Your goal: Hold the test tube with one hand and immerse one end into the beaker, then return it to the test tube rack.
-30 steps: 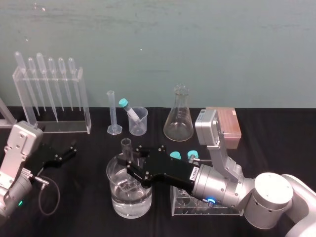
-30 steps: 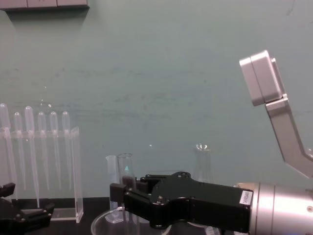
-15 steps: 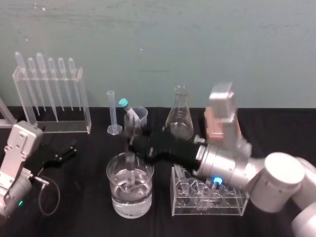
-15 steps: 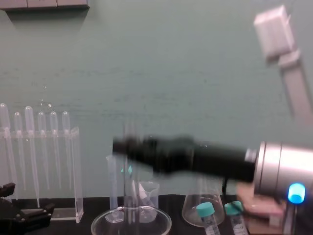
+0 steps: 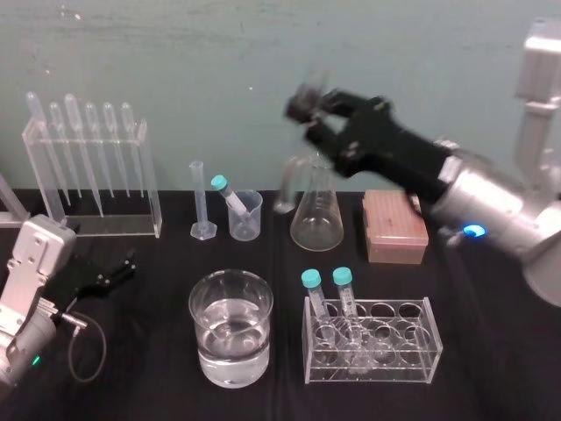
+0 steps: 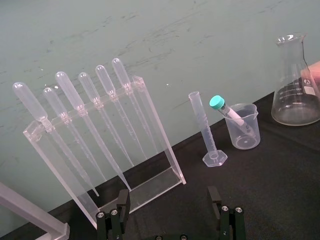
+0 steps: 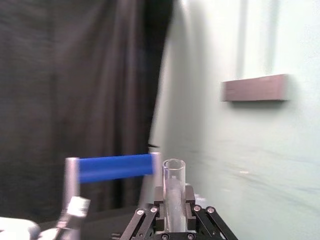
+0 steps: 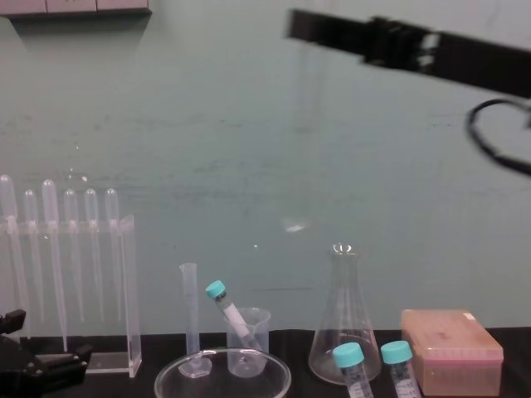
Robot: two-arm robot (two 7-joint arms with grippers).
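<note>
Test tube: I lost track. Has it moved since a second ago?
Yes: the test tube, in the right gripper, rose from the water beaker, up and right toward the flask.

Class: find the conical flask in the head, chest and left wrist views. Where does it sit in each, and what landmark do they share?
Head view: the conical flask stands centre back, right of the measuring cylinder.
Chest view: the flask is low, right of centre, the cylinder to its left.
Left wrist view: the flask stands beyond the cylinder, away from the pipette stand.
Shared landmark: the measuring cylinder.
</note>
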